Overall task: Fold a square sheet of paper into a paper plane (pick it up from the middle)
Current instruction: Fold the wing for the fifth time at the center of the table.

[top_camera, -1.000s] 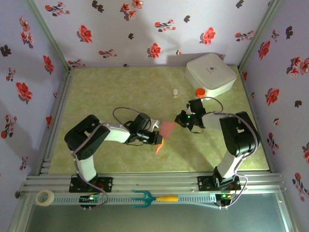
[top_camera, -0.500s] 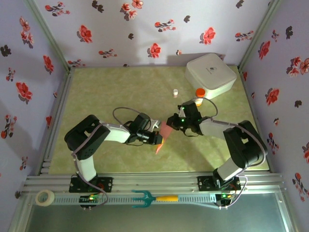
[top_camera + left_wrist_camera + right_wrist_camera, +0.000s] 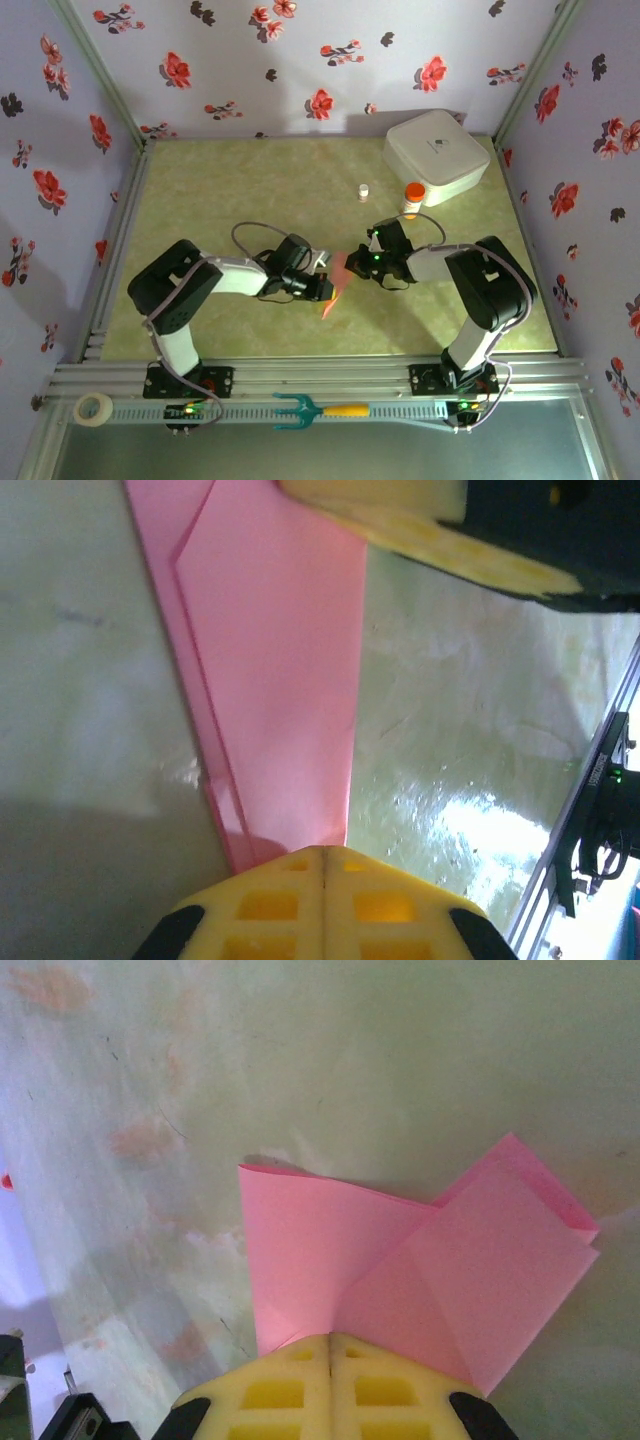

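The paper plane (image 3: 337, 278), half-folded and salmon-pink, is near the middle of the table (image 3: 220, 190), held between my two grippers. My left gripper (image 3: 325, 289) is clamped on it near the narrow end, and my right gripper (image 3: 353, 262) pinches the layered flaps at the other end. To crease it well, I judge my right pinch must hold still while my left gripper lets go and pinches again along the fold, so the layers stay aligned and the thin paper doesn't tear. Its long axis runs from my right gripper toward the near edge, slim tip pointing near and slightly left
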You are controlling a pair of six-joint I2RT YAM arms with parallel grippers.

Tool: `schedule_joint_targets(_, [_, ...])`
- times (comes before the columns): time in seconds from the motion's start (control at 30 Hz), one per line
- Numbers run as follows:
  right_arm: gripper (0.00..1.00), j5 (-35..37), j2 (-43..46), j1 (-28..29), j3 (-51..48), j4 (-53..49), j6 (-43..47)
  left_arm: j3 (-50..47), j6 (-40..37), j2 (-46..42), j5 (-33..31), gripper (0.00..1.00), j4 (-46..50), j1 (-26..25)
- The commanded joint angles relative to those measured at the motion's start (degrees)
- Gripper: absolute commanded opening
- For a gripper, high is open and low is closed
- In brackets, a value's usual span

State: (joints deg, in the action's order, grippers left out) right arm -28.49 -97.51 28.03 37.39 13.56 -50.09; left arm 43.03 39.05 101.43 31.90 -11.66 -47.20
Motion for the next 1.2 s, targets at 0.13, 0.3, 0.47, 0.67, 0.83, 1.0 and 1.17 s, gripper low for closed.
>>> schedule_joint_targets(0.13, [0.02, 4.0, -1.7, -0.4, -1.9, -2.5, 0.0, 4.8, 2.6, -5.6, 0.0, 0.0, 5.8, -0.3])
schedule_joint_targets(0.3, [0.02, 3.8, -1.8, -0.3, -2.1, -1.5, -0.8, 8.7, 3.3, -0.6, 2.7, 0.01, 5.0, -0.7])
schedule_joint_targets(0.47, [0.02, 3.7, -1.6, -0.3, -2.4, -1.1, -1.2, 12.0, 3.5, 4.3, 3.9, 0.02, 5.2, -1.8])
schedule_joint_targets(0.67, [0.02, 3.4, -1.5, -0.3, -2.9, -0.5, -1.4, 13.9, 1.4, 6.6, -0.5, 0.05, 9.4, -2.0])
schedule_joint_targets(0.83, [0.02, 3.5, -1.7, -0.3, -3.3, -0.3, -1.3, 13.0, -1.7, 8.1, -4.1, 0.06, 15.7, -2.4])
schedule_joint_targets(1.0, [0.02, 3.6, -1.7, -0.3, -3.4, -0.8, -1.0, 8.7, -1.5, 6.2, -4.2, 0.06, 15.6, -3.0])
schedule_joint_targets(1.17, [0.02, 3.8, -1.8, -0.3, -3.3, -1.0, -1.0, 6.2, -1.4, 1.8, -4.3, 0.08, 15.9, -3.2])
